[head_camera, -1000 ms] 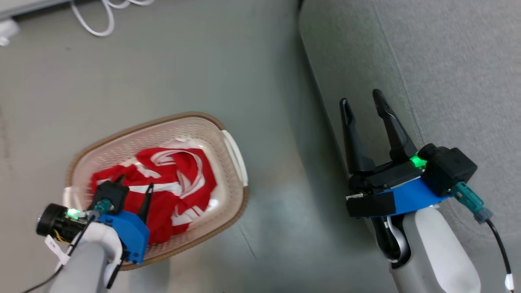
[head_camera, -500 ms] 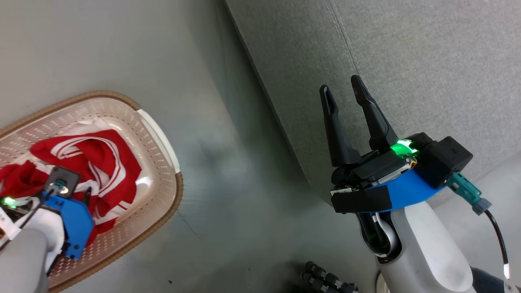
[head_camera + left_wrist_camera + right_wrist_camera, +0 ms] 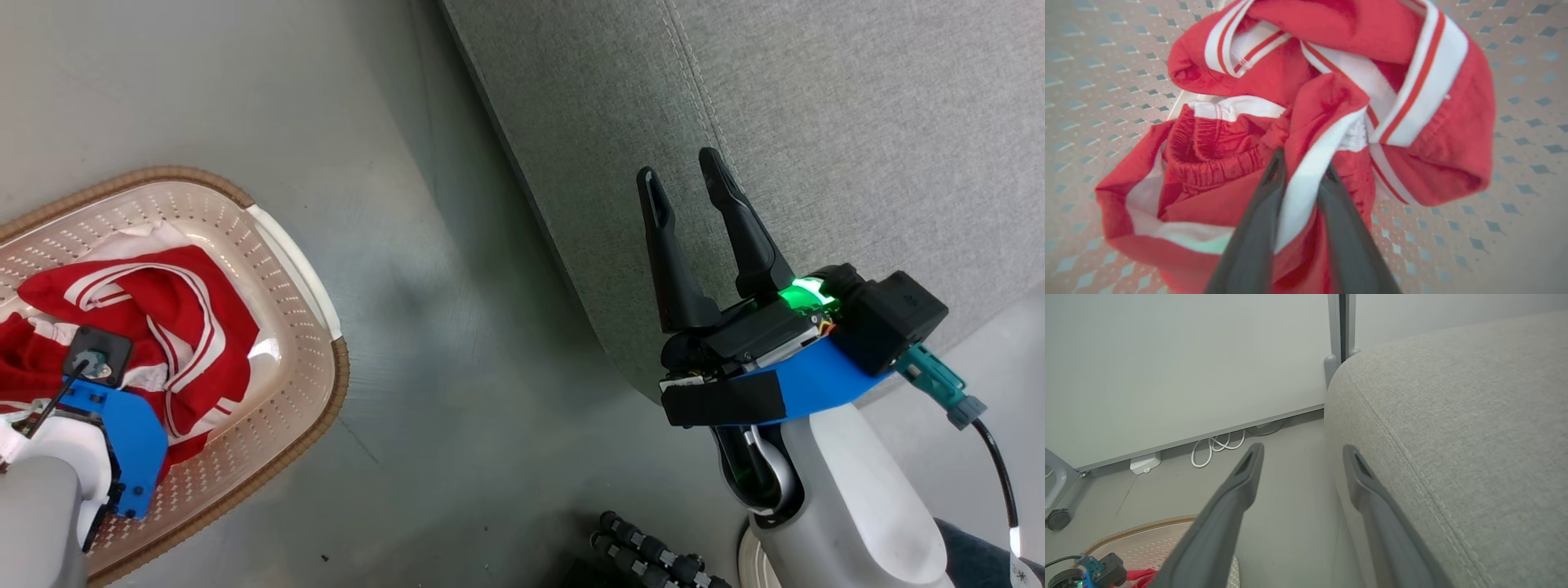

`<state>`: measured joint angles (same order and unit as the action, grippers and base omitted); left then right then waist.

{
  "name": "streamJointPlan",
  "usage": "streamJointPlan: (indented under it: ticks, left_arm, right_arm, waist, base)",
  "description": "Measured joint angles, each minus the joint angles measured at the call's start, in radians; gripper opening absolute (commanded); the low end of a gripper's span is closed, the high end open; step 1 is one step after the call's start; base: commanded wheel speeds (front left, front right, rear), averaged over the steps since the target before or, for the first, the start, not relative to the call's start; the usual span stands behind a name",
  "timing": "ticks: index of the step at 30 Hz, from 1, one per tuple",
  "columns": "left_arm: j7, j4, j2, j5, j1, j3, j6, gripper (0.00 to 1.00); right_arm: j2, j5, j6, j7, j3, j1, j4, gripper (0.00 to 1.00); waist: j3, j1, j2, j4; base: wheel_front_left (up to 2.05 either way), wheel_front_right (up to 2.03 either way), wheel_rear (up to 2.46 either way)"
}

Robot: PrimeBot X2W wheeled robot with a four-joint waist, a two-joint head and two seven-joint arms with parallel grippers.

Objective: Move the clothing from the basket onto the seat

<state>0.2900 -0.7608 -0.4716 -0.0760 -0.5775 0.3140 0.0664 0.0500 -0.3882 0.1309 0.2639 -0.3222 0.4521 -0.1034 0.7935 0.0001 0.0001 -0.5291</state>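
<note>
The red clothing (image 3: 163, 310) with white stripes lies bunched in the cream basket (image 3: 286, 327) at the left of the head view. In the left wrist view my left gripper (image 3: 1302, 163) is shut on a fold of the clothing (image 3: 1331, 94), with a white stripe pinched between its fingers. In the head view its blue wrist hides those fingers. My right gripper (image 3: 679, 167) is open and holds nothing, hovering over the near edge of the grey seat (image 3: 816, 122). In the right wrist view the right gripper (image 3: 1302, 448) points past the seat (image 3: 1453, 437) toward the wall.
Grey floor (image 3: 457, 343) separates basket and seat. A white cable (image 3: 1216, 447) and a small white box (image 3: 1143, 463) lie along the wall. A caster wheel (image 3: 1057, 518) shows at far left. A dark ribbed object (image 3: 653, 555) sits by my base.
The head camera has swung right, so the basket now sits at the picture's left edge. My left gripper has sunk into the clothing. The right gripper stays open.
</note>
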Motion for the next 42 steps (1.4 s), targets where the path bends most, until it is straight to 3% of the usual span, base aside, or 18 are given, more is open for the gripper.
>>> streamJointPlan:
  ticks: [10, 20, 26, 32, 42]
  left_arm:
    - [0.001, 0.035, 0.02, -0.031, 0.014, 0.004, -0.003, 0.0]
    - [-0.075, -0.016, 0.12, -0.062, 0.005, 0.024, -0.012, 0.0]
    - [-0.176, -0.081, 0.243, -0.11, -0.027, 0.026, -0.014, 0.0]
    - [-0.284, -0.14, 0.348, -0.143, -0.042, 0.05, 0.016, 0.0]
    - [-0.389, -0.166, 0.419, -0.237, -0.06, 0.12, 0.052, 0.0]
  right_arm:
    - [0.0, 0.009, 0.0, 0.0, 0.007, 0.012, -0.005, 1.0]
    - [-0.001, 0.076, 0.0, 0.0, 0.044, -0.003, -0.043, 1.0]
    - [-0.001, 0.156, 0.0, 0.0, 0.104, -0.061, -0.089, 1.0]
    - [-0.002, 0.221, 0.0, 0.0, 0.145, -0.127, -0.13, 1.0]
    - [-0.001, 0.247, 0.0, -0.038, 0.181, -0.254, -0.15, 1.0]
  waist:
    - [-0.008, 0.0, 0.0, 0.016]
    - [-0.089, -0.0001, 0.0, 0.078]
    - [-0.207, -0.0002, 0.0, 0.148]
    - [-0.354, -0.0003, 0.0, 0.235]
    - [-0.615, -0.0005, 0.0, 0.359]
  base:
    - [0.0, 0.0, 0.0]
    - [0.0, 0.0, 0.0]
    - [0.0, 0.0, 0.0]
    - [0.0, 0.0, 0.0]
    - [0.0, 0.0, 0.0]
